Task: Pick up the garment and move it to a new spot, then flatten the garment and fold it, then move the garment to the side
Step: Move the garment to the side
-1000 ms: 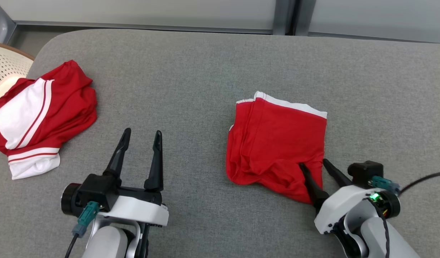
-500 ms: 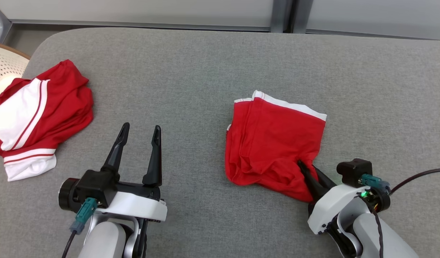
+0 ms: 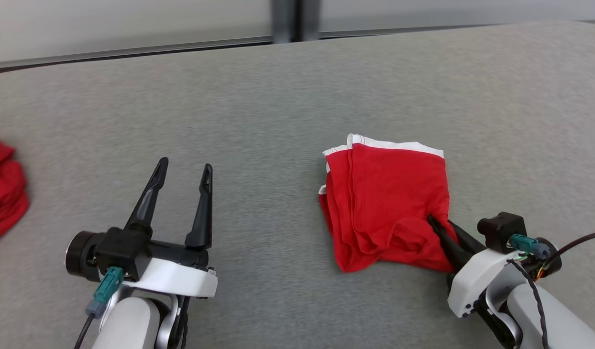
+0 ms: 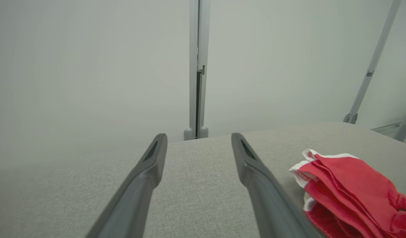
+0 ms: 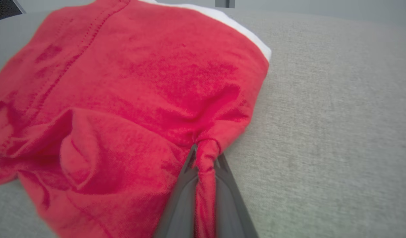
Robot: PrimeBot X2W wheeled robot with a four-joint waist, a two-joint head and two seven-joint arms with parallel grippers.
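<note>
Head view: folded red garment [image 3: 389,203] lies right of centre on the grey padded surface [image 3: 278,97], w/ its white band [image 3: 399,144] along the far edge and the layered folds showing on its left side. Right gripper [image 3: 440,222] comes in from the lower right, fingers pinched narrow on the garment's near right corner, cloth bunched up around the tips. A dark cable [image 3: 578,240] runs off its wrist. Left gripper [image 3: 185,165] sits at lower left, fingers spread wide w/ nothing btwn them, well apart from the garment. A second red cloth [image 3: 4,198] pokes in at the far left edge.

Left wrist view: left gripper [image 4: 198,137] fingers wide apart over bare grey surface [image 4: 196,185]. The garment [image 4: 348,185] lies off to the right, white edging along its upper left. Pale wall [image 4: 90,66] behind, w/ an upright post [image 4: 197,66] in the middle.

Right wrist view: right gripper [image 5: 206,155] fingers nearly together, a twisted ridge of red cloth clamped btwn them. The rest of the garment [image 5: 140,82] spreads up and left on the surface [image 5: 338,115], creased nr the grip; white band [image 5: 246,33] at the top right edge.
</note>
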